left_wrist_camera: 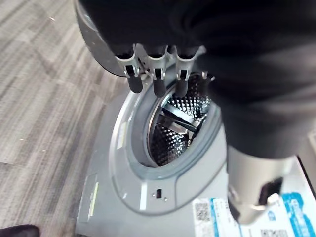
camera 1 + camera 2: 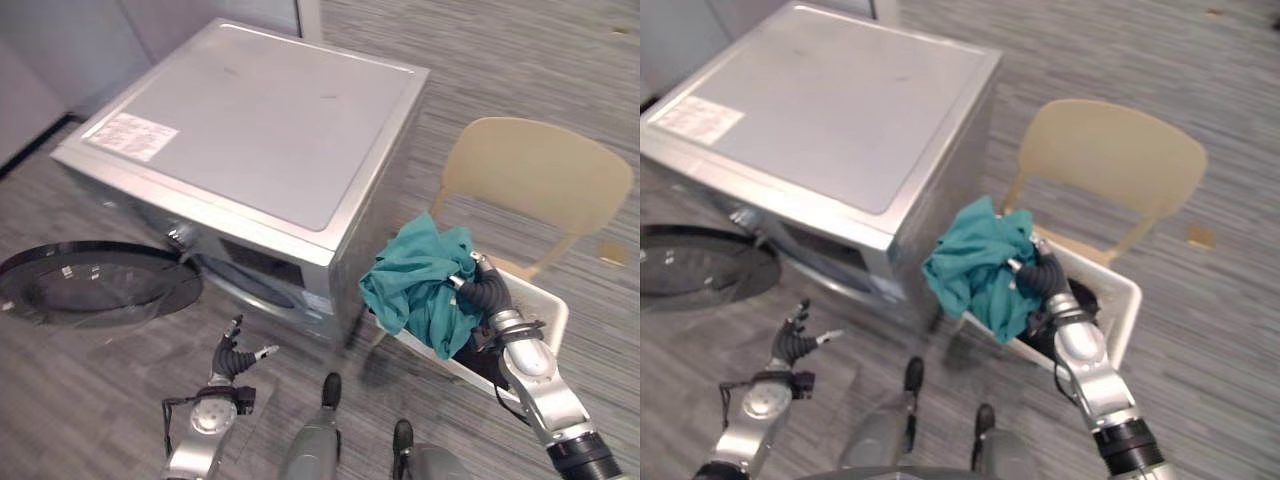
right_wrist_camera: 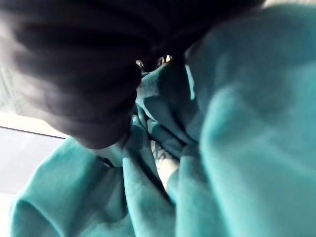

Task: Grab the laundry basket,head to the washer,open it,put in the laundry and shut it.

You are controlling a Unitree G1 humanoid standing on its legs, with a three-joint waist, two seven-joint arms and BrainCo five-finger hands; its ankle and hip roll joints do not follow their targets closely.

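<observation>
A silver washer (image 2: 260, 130) stands with its round dark door (image 2: 90, 285) swung open to the left. The left wrist view looks into the bare steel drum (image 1: 173, 128). A white laundry basket (image 2: 548, 305) rests on a beige chair (image 2: 530, 175) to the washer's right. My right hand (image 2: 487, 290) is shut on a bunched teal cloth (image 2: 415, 275), holding it above the basket's near end. That teal cloth (image 3: 237, 148) wraps around the hand in the right wrist view. Dark clothes (image 2: 482, 352) lie in the basket. My left hand (image 2: 232, 358) hangs open low before the washer, its fingers (image 1: 157, 84) straight.
The open door sticks out over the striped grey carpet (image 2: 90, 400) at the left. Washer and chair stand close together with a narrow gap between them. A grey wall panel (image 2: 60, 50) runs behind the washer at the far left.
</observation>
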